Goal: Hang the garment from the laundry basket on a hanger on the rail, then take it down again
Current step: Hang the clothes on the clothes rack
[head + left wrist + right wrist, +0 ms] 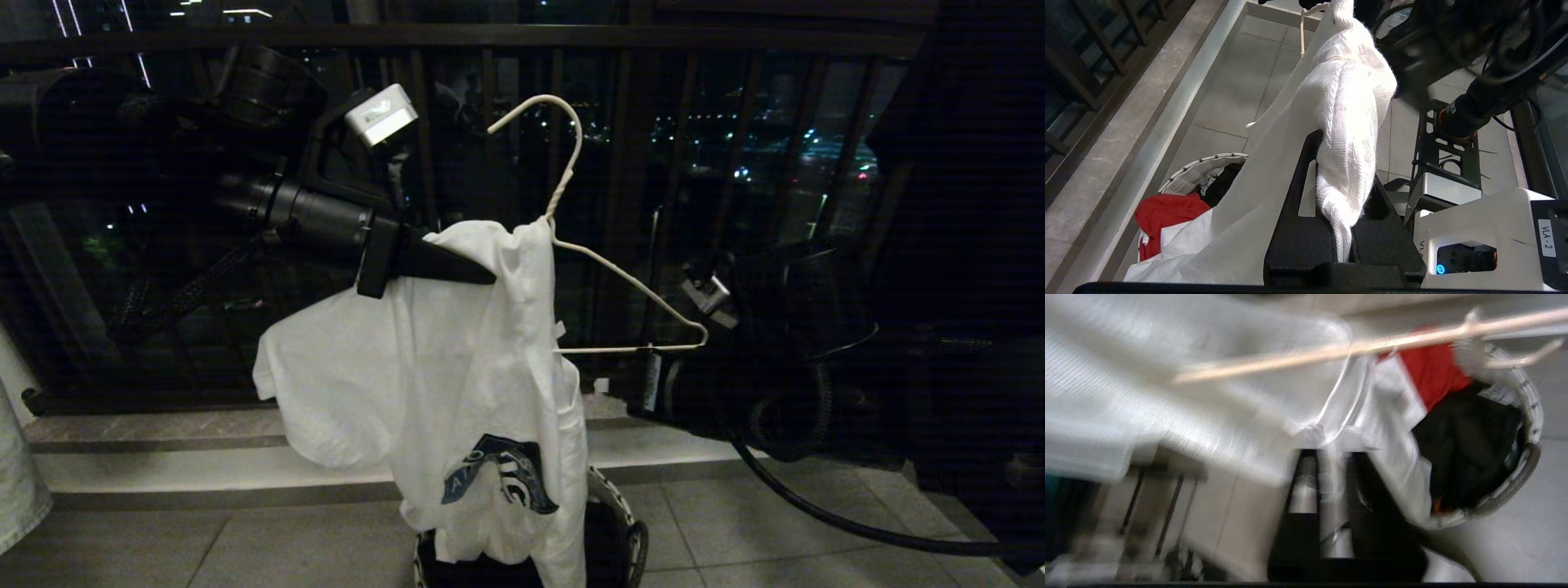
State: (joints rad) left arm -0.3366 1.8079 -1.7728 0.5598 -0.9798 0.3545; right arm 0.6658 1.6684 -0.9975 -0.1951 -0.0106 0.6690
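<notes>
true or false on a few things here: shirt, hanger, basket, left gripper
1. The left gripper is shut on the white T-shirt. True.
2. The wire hanger hangs from a rail. False: its hook is free in the air, no rail in view.
3. The T-shirt covers both hanger shoulders. False: one shoulder is bare wire.
4. The laundry basket holds a red cloth. True.
5. The T-shirt lies folded on the floor. False: it hangs above the basket.

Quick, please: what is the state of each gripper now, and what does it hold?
Left gripper: closed on the white short-sleeved T-shirt.
Right gripper: whether its jaws are open or closed cannot be told.
</notes>
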